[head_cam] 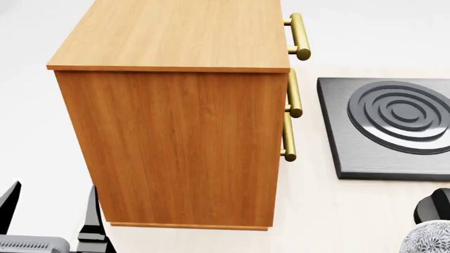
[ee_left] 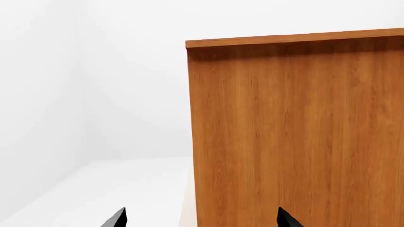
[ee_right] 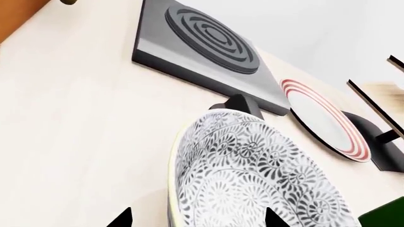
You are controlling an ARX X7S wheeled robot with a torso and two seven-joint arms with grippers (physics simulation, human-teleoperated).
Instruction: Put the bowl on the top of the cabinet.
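- My right gripper [ee_right: 197,218] was open, fingers astride the bowl [ee_right: 252,175], on worktop [ee_right: 75,118] nr hob [ee_right: 202,42].
- My left gripper [ee_left: 200,218] open, empty, by cabinet [head_cam: 183,153] side.

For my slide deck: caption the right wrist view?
Patterned bowl before the right gripper, stove plate and red-ringed plate beyond.
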